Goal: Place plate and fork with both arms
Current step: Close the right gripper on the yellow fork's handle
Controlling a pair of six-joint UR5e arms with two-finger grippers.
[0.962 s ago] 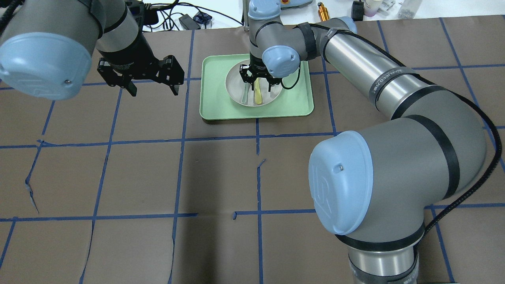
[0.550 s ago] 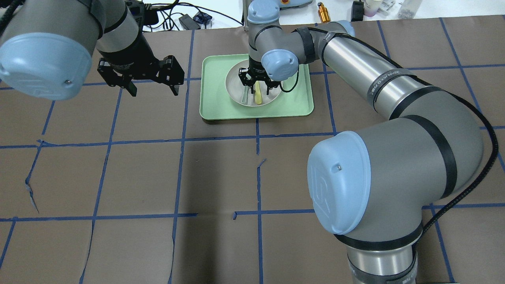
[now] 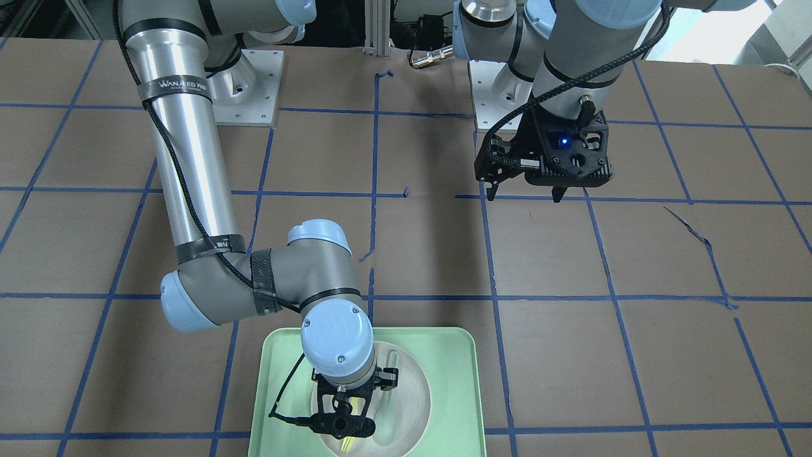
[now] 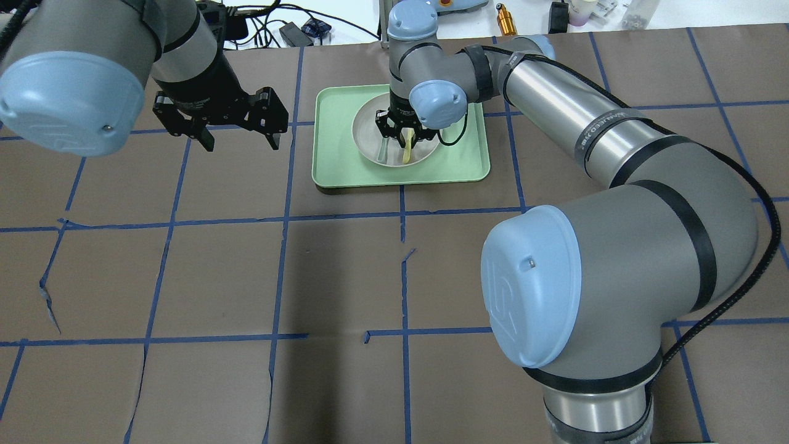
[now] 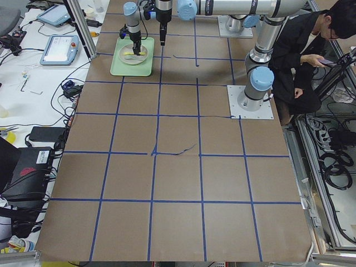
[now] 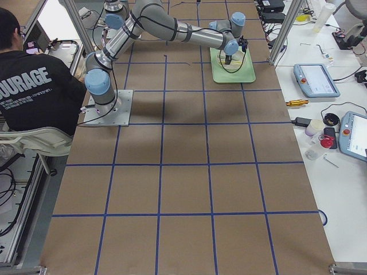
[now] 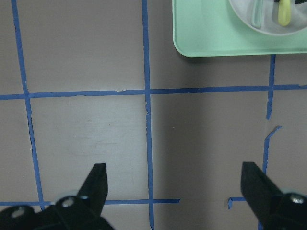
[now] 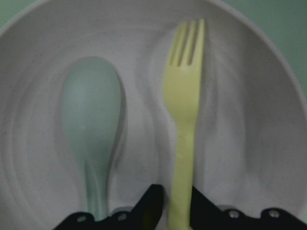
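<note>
Yellow fork (image 8: 184, 120) lies in the white plate (image 8: 249, 143), tines pointing away from the right gripper (image 4: 405, 134), whose two black fingers are closing on either side of the handle. A pale grey-green spoon (image 8: 91, 105) lies just to the fork's left in the same plate, parallel to it and close by. The plate sits in the middle of a pale-green tray (image 4: 333, 166) at the far centre of the table. The tines are not clear of the plate. The step in hand looks like lifting the fork out. It probably goes best as a straight upward pull, so the left finger does not nudge the spoon and the light plate is not dragged along. A grip this far down the handle may let the fork swing, so a slow rise seems wise. The left gripper (image 4: 240, 142) hangs above bare table to the left of the tray, fingers spread wide and holding nothing, well placed to come for the plate. The table (image 4: 216, 277) is covered in brown paper marked into squares with blue tape, and the paper has small tears (image 4: 49, 302). Past the far edge are cables and a gold cylinder (image 4: 505, 18). A person in black (image 5: 300, 61) sits beside the robot's base.
</note>
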